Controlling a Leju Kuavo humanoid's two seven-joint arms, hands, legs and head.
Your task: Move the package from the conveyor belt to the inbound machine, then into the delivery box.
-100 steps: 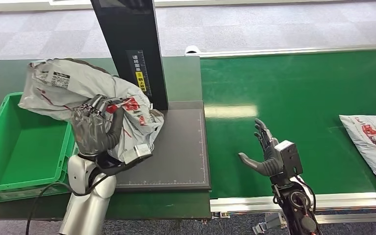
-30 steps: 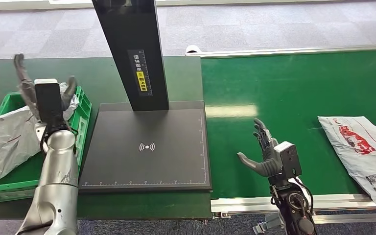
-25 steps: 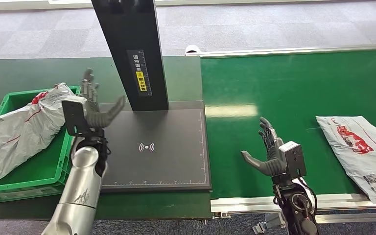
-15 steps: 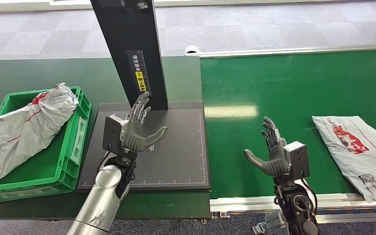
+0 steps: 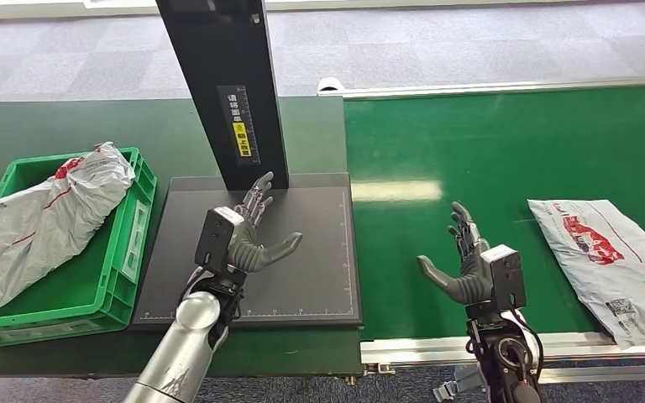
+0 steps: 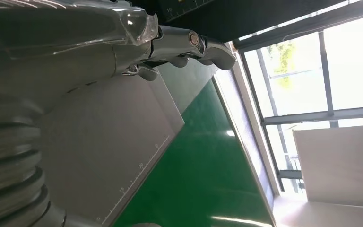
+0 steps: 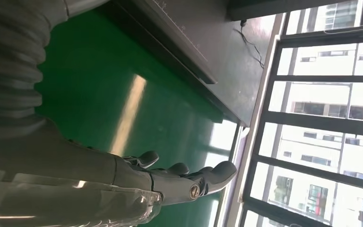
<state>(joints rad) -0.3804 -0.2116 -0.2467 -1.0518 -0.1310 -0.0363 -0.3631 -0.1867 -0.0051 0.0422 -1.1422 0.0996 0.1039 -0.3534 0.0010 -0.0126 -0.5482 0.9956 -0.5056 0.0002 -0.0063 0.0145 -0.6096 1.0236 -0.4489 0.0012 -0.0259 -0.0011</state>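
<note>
Crinkled grey plastic package point(image 5: 46, 217) slumped in green crate point(image 5: 126, 277), left hand point(image 5: 248, 238) and right hand point(image 5: 466, 267) splayed, empty.

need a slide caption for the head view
Both hands open, left hand over the scanner plate, right hand over the belt, one package waiting.

The dark scanner column point(image 5: 227, 88) is standing at the far edge of the inbound machine's plate point(image 5: 319, 277), blocking passage there. The left hand point(image 5: 248, 239) is hovering over the plate's bare middle. The conveyor belt point(image 5: 470, 143) is lying open between the right hand point(image 5: 470, 269) and the package point(image 5: 609, 264) near its right edge.
</note>
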